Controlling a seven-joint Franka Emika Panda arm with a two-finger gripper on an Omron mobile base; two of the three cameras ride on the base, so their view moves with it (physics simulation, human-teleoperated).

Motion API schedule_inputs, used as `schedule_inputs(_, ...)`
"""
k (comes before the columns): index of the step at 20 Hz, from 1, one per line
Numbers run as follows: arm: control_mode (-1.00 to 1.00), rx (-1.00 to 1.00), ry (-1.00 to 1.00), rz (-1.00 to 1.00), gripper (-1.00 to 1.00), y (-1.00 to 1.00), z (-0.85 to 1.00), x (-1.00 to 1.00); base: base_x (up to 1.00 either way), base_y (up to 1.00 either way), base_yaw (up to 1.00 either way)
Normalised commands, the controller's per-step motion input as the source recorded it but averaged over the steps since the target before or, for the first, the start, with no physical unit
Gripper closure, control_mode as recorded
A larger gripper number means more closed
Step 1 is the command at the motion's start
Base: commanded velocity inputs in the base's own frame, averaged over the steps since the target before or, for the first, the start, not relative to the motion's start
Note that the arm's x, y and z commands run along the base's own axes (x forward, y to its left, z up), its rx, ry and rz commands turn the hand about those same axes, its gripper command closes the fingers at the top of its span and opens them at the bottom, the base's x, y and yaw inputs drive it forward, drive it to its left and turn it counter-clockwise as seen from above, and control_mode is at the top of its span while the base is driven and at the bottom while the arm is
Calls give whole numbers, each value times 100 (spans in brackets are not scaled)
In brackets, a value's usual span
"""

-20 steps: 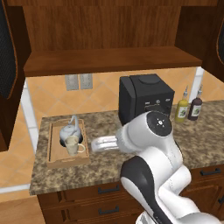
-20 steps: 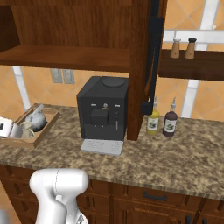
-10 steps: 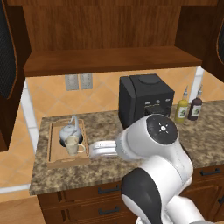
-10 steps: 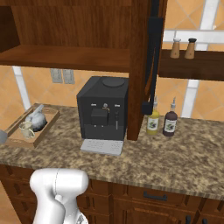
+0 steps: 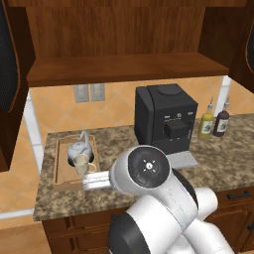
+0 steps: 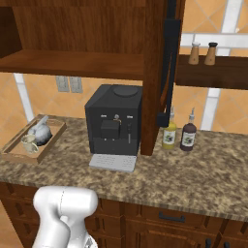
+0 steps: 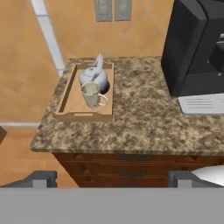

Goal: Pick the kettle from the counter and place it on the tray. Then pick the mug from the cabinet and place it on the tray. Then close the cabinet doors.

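The light-wood tray (image 5: 62,179) (image 6: 14,154) (image 7: 65,94) lies at the left end of the granite counter (image 5: 223,158) (image 6: 193,169) (image 7: 140,113). The silver kettle (image 5: 79,148) (image 6: 39,134) (image 7: 94,76) and the cream mug (image 5: 82,162) (image 6: 28,144) (image 7: 92,94) stand side by side in it. My gripper (image 7: 111,180) is open and empty, back from the tray over the counter's front edge. The cabinet (image 5: 124,69) (image 6: 72,63) above has both cabinet doors (image 5: 10,64) (image 6: 169,63) swung open, and its shelf is bare.
A black coffee machine (image 5: 166,121) (image 6: 114,118) (image 7: 197,48) stands mid-counter. Two bottles (image 5: 213,119) (image 6: 179,135) are to its right. Shakers (image 6: 202,53) sit on a side shelf. Dark drawers (image 7: 131,164) run under the counter. My arm's big white joint (image 5: 146,171) hides part of the counter front.
My hand has drawn back from the tray toward the counter's front edge, still open. Kettle and mug have stayed in the tray.
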Motion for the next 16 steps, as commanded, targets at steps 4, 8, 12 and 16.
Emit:
schedule_inputs(4, -100, -10, -7, -13, -100, 43, 0, -24, 0, 0, 0)
schedule_inputs(8, -100, -15, 0, -14, -100, 37, 0, -3, 0, 0, 0)
schedule_inputs(12, -100, -18, -8, -17, -100, 33, -5, 0, 0, 0, 0)
schedule_inputs(16, -100, -19, -15, -19, -100, 29, -7, 0, 0, 0, 0)
